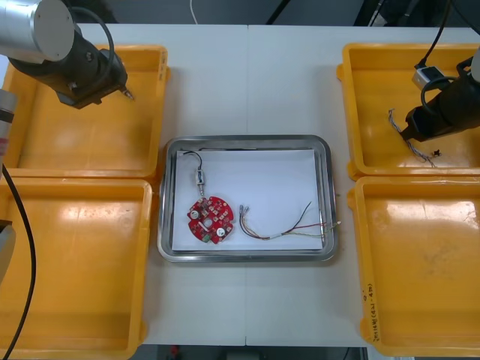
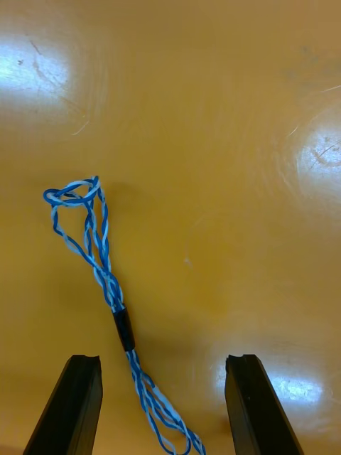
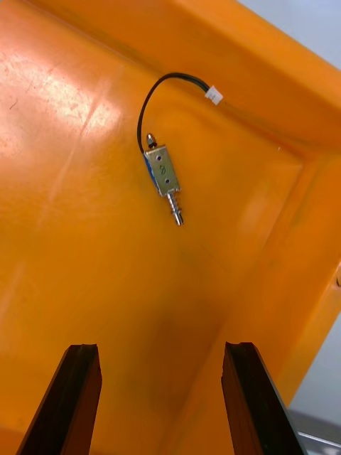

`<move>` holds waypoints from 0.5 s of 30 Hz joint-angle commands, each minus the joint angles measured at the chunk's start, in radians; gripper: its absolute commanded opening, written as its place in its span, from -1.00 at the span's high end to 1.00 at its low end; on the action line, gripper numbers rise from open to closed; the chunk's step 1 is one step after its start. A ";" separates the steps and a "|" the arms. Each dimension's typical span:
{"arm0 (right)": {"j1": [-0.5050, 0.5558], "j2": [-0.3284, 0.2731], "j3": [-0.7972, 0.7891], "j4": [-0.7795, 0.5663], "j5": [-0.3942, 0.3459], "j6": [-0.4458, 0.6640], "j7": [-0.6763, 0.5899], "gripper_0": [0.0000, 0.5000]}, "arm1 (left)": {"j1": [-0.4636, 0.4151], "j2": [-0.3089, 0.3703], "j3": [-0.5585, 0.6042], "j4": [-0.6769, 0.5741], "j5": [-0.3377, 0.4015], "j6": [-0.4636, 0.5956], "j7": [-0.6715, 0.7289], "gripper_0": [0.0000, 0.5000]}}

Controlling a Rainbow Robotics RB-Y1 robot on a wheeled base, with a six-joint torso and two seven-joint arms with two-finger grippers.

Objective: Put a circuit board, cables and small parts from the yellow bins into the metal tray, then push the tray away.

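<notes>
light table below, both arms hang over far yellow bins, jaws spread.

Silver left arm, black wrists, black cables, flat black fingers.

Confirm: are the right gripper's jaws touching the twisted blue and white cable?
Apart. Right wrist view: the right gripper is open, the twisted blue and white cable between its jaws, gaps either side.

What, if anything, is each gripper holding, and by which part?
Nothing is held. The right gripper is open above a twisted blue and white cable in a yellow bin; the left gripper is open above a small metal part.
</notes>
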State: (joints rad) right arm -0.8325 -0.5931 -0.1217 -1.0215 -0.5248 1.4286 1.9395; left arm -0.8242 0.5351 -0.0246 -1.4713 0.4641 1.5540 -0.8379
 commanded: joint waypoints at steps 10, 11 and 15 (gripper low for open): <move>-0.040 0.012 0.088 0.043 -0.017 -0.057 0.010 -1.00 | -0.092 0.019 0.000 0.167 -0.038 -0.187 -0.116 -1.00; -0.040 0.013 0.090 0.044 -0.015 -0.057 0.010 -1.00 | -0.092 0.019 0.000 0.172 -0.038 -0.196 -0.116 -1.00; -0.040 0.015 0.100 0.044 -0.009 -0.057 0.003 -1.00 | -0.096 0.006 0.000 0.215 -0.047 -0.255 -0.124 -1.00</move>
State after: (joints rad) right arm -0.8333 -0.5898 -0.0410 -0.9703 -0.5348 1.3814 1.9394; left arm -0.8648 0.5350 -0.0248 -1.2680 0.4373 1.3396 -0.8388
